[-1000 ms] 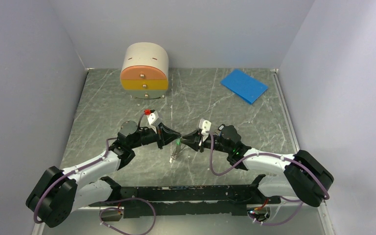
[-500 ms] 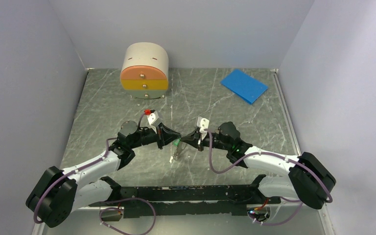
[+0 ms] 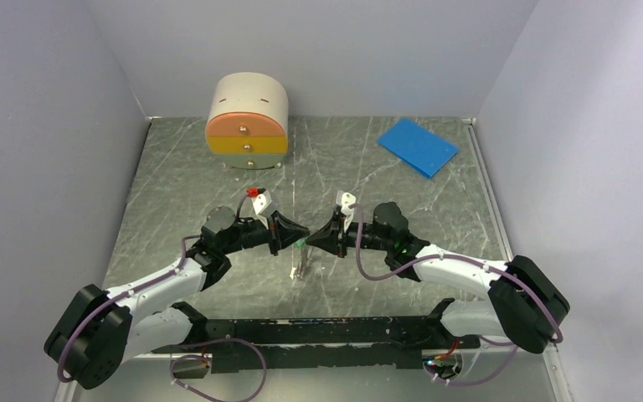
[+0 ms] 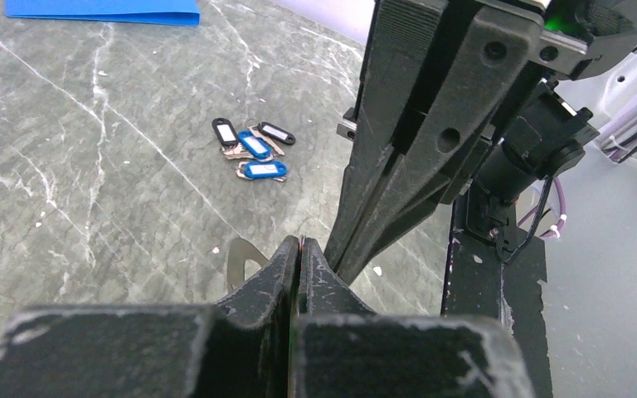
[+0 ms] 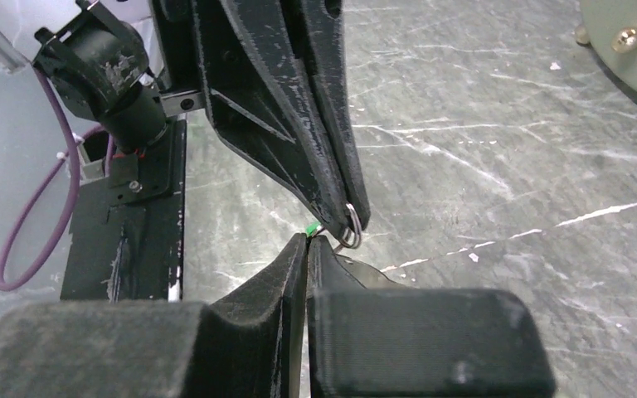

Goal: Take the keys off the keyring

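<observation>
The right gripper (image 5: 308,240) has come closer and closed on the green tag of the keys (image 5: 309,229), over the table's (image 3: 435,209) near middle. The left gripper (image 5: 352,217) pinches the keyring (image 5: 351,234) tight, so pulling apart looks possible.

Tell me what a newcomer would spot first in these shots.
The left gripper and right gripper meet tip to tip at mid-table, both shut. The left pinches the keyring and the right pinches a green key tag. After that, the eye goes to the drawer box at the back left and the blue sheet at the back right.
</observation>
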Controlling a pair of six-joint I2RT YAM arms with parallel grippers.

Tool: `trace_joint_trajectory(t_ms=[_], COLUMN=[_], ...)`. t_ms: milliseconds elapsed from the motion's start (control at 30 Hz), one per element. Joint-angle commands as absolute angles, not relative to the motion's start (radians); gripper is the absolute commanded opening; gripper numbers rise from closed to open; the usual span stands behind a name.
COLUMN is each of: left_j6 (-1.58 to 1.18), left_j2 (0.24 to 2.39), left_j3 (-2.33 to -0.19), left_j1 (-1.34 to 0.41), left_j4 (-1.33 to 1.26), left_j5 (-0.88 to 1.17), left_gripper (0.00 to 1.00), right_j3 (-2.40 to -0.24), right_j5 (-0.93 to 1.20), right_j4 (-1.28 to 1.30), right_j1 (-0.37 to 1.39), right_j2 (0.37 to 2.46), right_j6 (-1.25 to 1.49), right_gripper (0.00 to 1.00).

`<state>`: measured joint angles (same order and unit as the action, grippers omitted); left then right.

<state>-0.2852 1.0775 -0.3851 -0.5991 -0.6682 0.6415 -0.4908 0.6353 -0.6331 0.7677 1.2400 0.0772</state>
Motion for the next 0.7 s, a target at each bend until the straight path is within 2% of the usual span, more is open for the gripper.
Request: trace_joint_trajectory(t_ms=[0,67,233,667], left_j6=[-0.265,-0.264,-0.263,-0.304], left_j2=[1.069,1.063,1.057,1.085], left_j3=[-0.395,-0.392,-0.389,-0.399], left_j1=[-0.603,-0.602,-0.603,-0.603], left_j4=[-0.692,-0.69,-0.682,-0.629], left_j5=[0.657,0.65,0.635,0.59], left_gripper=[0.03,0.03,0.03,0.03], right_j3=[-0.513,-0.506,-0.486,-0.417], right_j5=[0.64,0.629,0.644,0.703], right_j4=[-0.717,-0.708,-0.69,-0.898], right_j1=[0.731,0.715,0.68,0.64], right_j2=[1.218,1.209,1.181,1.167], right_j6=[0.147,0.142,0.126,0.164], right_gripper=[0.04,0.0,0.0,0.0])
